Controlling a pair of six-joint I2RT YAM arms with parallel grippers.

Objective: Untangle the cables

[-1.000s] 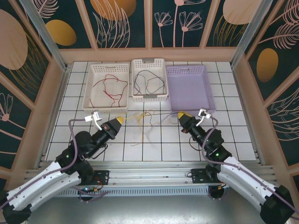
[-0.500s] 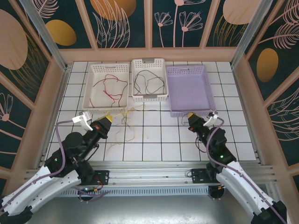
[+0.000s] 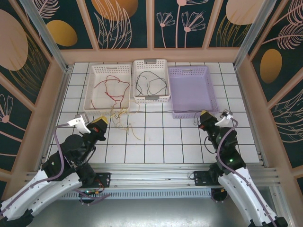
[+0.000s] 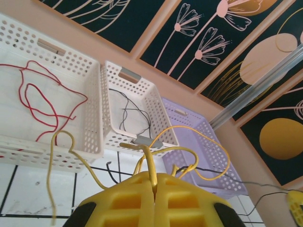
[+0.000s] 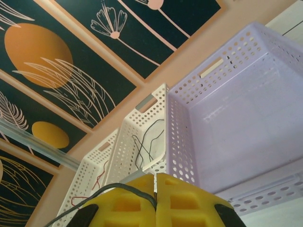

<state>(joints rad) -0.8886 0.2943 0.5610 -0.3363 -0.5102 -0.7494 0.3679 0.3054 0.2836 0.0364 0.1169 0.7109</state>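
Top camera first: the arms are spread wide, left claw (image 3: 100, 124) at the front left of the tabletop (image 3: 165, 142) and right claw (image 3: 204, 115) just in front of the purple basket (image 3: 188, 71). I reckon that's the whole point, pulling apart so the last two strands slide out of each other. The yellow cable (image 3: 120, 117) lies in a loose squiggle on the tiles just in front of the two white baskets, one end running to the left claw. The black cable (image 3: 182, 112) is drawn fairly straight along the front of the purple basket to the right claw. The red cable (image 3: 110, 81) sits in the left white basket (image 3: 111, 68) and a second black cable (image 3: 147, 84) in the middle white basket (image 3: 150, 62), so those look sorted. The purple one looks bare, probably meant for one of the two in hand. Left wrist camera: the left claw (image 4: 154, 189) is clenched tight, with the yellow cable (image 4: 151, 163) pinched in the seam between the pads and looping up toward the baskets. Right wrist camera: same story, the right claw (image 5: 155, 189) is squeezed together with the black cable (image 5: 118, 188) caught in it and curling off over the left pad, purple basket (image 5: 236, 118) right ahead. Whether yellow and black are fully clear of each other I can't tell, they're too thin
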